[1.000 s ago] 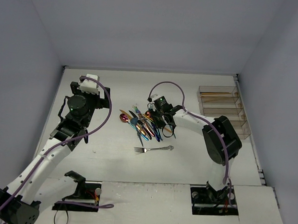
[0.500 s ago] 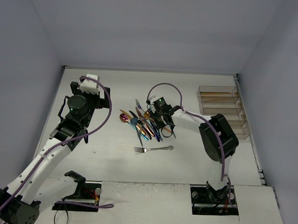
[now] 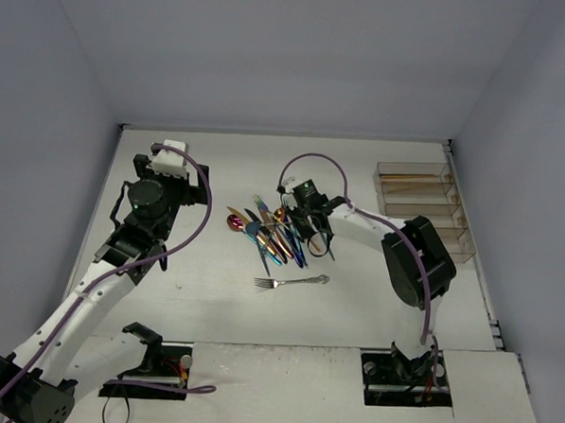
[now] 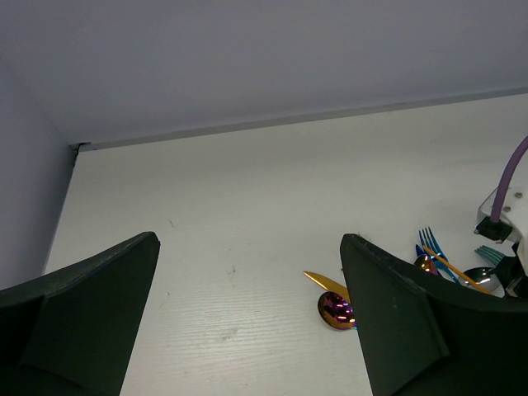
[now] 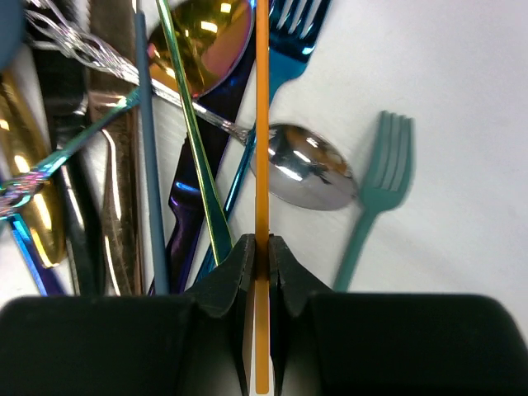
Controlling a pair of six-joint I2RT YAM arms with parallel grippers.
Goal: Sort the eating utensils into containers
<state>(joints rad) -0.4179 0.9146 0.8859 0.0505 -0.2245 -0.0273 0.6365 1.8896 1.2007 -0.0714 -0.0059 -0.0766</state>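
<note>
The eating utensils (image 3: 274, 232) lie in a loose pile at mid-table, in gold, blue, teal, purple and silver. My right gripper (image 5: 261, 247) is down in that pile, shut on the thin gold handle (image 5: 261, 124) of one utensil, which runs straight out between its jaws. Beside that handle lie a silver spoon (image 5: 309, 173), a teal fork (image 5: 384, 173) and a blue fork (image 5: 289, 33). My left gripper (image 4: 249, 243) hangs open over bare table left of the pile, near a magenta spoon (image 4: 336, 309). The containers (image 3: 425, 195) stand at the right edge.
A silver fork (image 3: 293, 282) lies alone on the table in front of the pile. Gold utensils (image 3: 412, 180) rest in the farthest container. Grey walls close in the table at the back and on both sides.
My right gripper's jaws have closed on the gold handle, and that wrist has shifted slightly over the pile. The left arm has not moved.
</note>
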